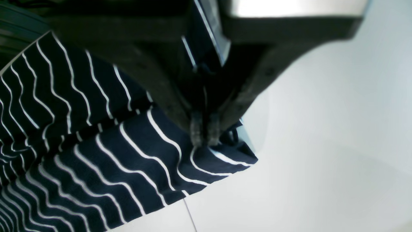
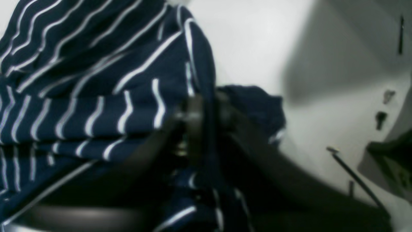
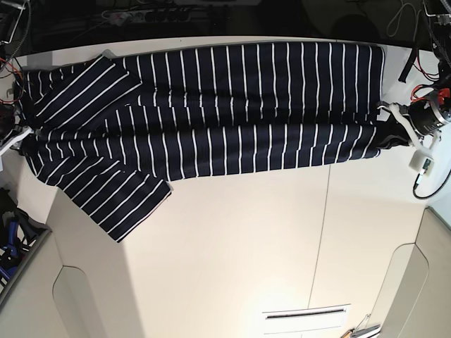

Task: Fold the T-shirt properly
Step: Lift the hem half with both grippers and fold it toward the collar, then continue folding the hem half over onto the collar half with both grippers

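Note:
The dark navy T-shirt (image 3: 232,105) with thin white stripes lies stretched across the far part of the white table (image 3: 232,246), a lengthwise fold along its near side and one sleeve (image 3: 123,197) pointing toward the front left. My left gripper (image 3: 390,135) is at the shirt's right end; in the left wrist view it (image 1: 204,133) is shut on the cloth's corner (image 1: 222,158). My right gripper (image 3: 25,134) is at the shirt's left end; in the right wrist view it (image 2: 206,119) is shut on bunched striped cloth (image 2: 96,80).
A power strip and cables (image 3: 141,14) run behind the table's back edge. Red wiring (image 3: 430,91) sits by the right arm. A seam (image 3: 320,232) crosses the table. Blue items (image 3: 10,239) lie off the left edge.

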Robot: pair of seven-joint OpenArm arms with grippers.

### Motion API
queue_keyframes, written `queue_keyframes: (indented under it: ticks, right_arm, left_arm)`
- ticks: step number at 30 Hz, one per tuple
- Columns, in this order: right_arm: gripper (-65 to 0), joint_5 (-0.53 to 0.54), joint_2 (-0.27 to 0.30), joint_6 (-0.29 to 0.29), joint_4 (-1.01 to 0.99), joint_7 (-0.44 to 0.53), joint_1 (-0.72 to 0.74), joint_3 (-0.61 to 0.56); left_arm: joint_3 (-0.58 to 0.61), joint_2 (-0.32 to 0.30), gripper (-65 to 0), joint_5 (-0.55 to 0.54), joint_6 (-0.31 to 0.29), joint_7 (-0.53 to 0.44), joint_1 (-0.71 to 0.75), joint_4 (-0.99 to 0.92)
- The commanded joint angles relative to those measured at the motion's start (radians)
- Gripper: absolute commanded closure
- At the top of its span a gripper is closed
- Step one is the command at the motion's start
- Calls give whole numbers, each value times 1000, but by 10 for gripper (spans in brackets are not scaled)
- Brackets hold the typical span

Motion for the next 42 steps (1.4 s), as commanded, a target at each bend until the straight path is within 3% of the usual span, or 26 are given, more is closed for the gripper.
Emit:
queue_keyframes:
  ticks: [1,3,5,15,23,31,36,42]
  right_arm:
    - [-232,5,24,0,12,26,11,11]
    - [-342,-16,16,0,12,40,11,11]
    - [-369,-35,13,-4,12,64,11,11]
    - [-369,-34,-3,-23,12,196,43,11]
    - [-369,-82,-87,-23,2,198,174,5]
    - [-369,-179,-111,-23,-268,340,355,-130]
    - [-369,-196,-122,-27,-435,367,451,-203]
    - [-369,-237,-172,-27,-498,367,482,-245]
  left_arm:
    - [-9,-22,0,-13,-8,-18,-8,18]
    - [-8,-22,0,-13,-8,-18,-8,18]
    - [-8,-21,0,-13,-8,-18,-8,18]
    - [-8,-21,0,-13,-8,-18,-8,18]
    - [-8,-19,0,-14,-8,-18,-8,18]
    - [-8,-16,0,-13,-8,-25,-11,18]
    - [-8,-16,0,-14,-8,-25,-11,18]
    - [-8,-10,0,-25,-8,-26,-11,18]
